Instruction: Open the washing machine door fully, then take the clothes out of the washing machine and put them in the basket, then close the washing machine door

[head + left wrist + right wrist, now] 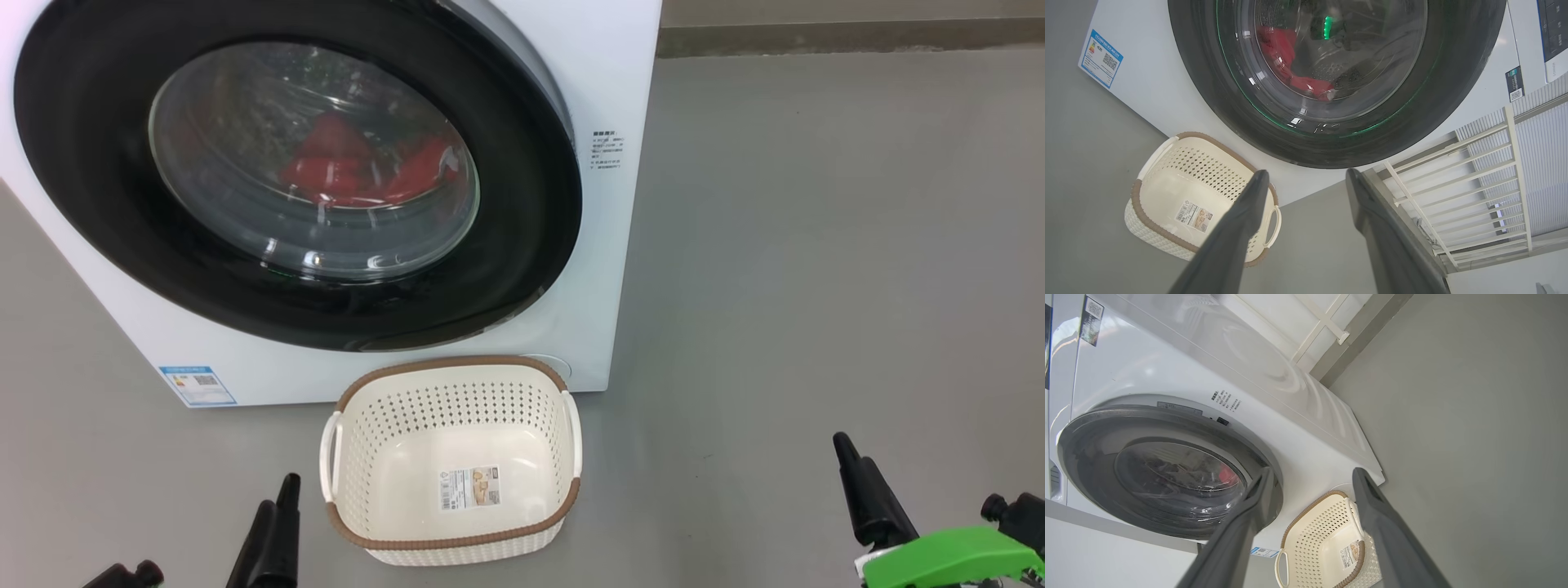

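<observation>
White washer [620, 269] at left, door [522, 204] looking shut, red clothes [343, 171] behind it, basket [453, 371] on floor [816, 245] just before it, left gripper [1307, 173] and right gripper [1313, 470] nearer, both spread wide, holding nothing

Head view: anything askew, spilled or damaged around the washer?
Nothing stands out. The basket sits upright on the floor before the washing machine. The clothes lie behind the glass of the washing machine door. No spill or damage shows. The left tool and right tool are open, empty.
</observation>
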{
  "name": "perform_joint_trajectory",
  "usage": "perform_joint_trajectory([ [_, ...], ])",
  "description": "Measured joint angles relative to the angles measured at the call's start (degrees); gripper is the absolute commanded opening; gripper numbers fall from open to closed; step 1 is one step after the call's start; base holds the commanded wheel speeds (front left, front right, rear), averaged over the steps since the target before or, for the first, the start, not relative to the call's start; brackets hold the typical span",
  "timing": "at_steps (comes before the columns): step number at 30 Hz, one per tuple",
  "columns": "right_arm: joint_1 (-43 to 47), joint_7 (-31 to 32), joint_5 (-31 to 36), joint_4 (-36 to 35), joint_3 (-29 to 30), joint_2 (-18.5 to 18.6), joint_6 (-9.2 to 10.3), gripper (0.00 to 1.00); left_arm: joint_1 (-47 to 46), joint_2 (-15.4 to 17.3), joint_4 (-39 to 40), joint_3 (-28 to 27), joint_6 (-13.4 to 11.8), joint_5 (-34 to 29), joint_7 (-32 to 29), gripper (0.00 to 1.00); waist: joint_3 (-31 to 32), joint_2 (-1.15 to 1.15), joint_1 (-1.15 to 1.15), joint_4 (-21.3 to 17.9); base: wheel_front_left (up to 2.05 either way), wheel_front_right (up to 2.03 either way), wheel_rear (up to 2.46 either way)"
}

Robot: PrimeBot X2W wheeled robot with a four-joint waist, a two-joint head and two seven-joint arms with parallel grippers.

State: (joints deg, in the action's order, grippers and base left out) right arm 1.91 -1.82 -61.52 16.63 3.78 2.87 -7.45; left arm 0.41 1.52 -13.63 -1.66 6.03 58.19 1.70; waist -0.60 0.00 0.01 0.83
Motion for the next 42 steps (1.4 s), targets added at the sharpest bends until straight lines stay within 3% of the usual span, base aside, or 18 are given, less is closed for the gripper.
perform_joint_trajectory([
  [42,2.74,-6.62,25.5,-1.85,-1.23,0.77,0.0,1.0,2.06,0.35,3.81,1.87,-1.03,-29.14,6.58,1.0,-0.52,0.0,0.0,0.39,0.0,0.0,0.0],
])
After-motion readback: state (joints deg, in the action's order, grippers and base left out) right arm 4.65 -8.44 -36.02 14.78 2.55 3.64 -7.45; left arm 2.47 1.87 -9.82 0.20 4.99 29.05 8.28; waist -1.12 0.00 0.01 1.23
